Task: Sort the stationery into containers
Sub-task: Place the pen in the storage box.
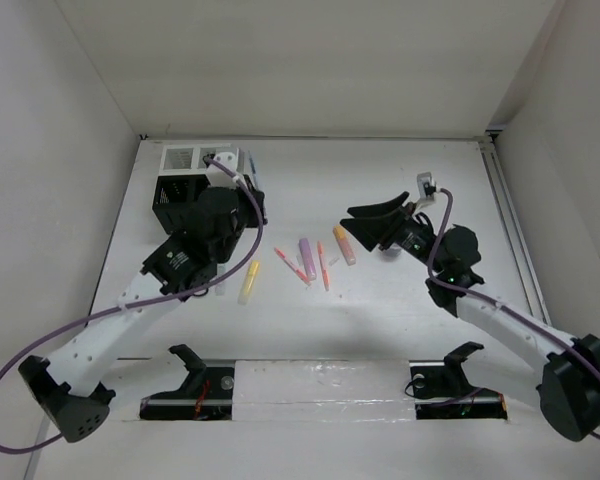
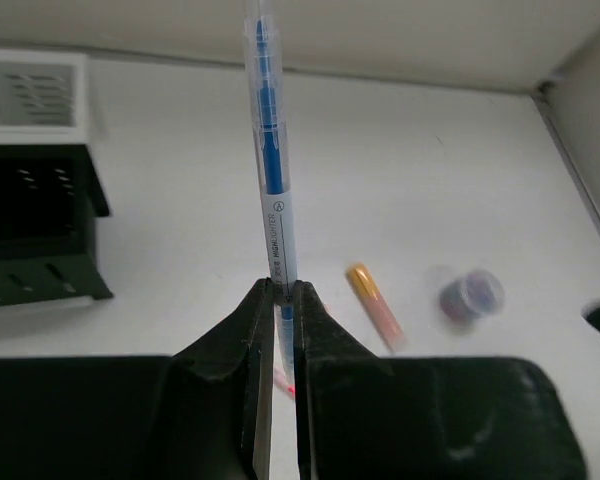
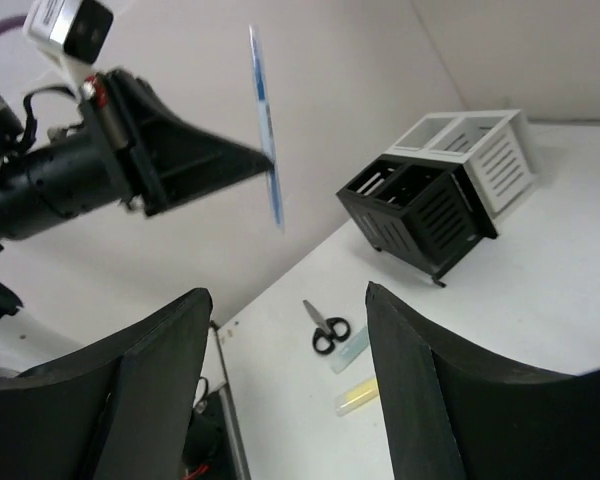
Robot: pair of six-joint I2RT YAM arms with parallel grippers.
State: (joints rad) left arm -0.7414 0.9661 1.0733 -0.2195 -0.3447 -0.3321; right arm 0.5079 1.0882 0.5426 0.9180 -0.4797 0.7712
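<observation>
At the far left of the white worktop (image 1: 400, 320) stands a white mesh desk organiser with two square compartments (image 1: 195, 158). A black mesh organiser of the same shape (image 1: 170, 200) sits right against its near side. The left arm's wrist hangs by the black one. The left pincer (image 2: 278, 292) is pressed together on a thin blue pen with a clear barrel (image 2: 270, 150), pinching it near one end. The pen is held up in the air, clear of the worktop; whether it is above a compartment cannot be told.

Black-handled scissors (image 3: 328, 328) lie flat on the worktop near the organisers, and a stubby yellow marker (image 1: 249, 282) lies close by. Toward the middle lie a thin red pen (image 1: 290, 265), a stubby purple marker (image 1: 307, 257), a thin orange pen (image 1: 323, 266) and a stubby orange marker (image 1: 344, 245), side by side and roughly parallel. A small round greyish piece (image 2: 472, 296) rests just right of the orange marker. Further right, the right pincer (image 3: 285, 295) hovers above the worktop, its fingers spread wide with nothing between them.
</observation>
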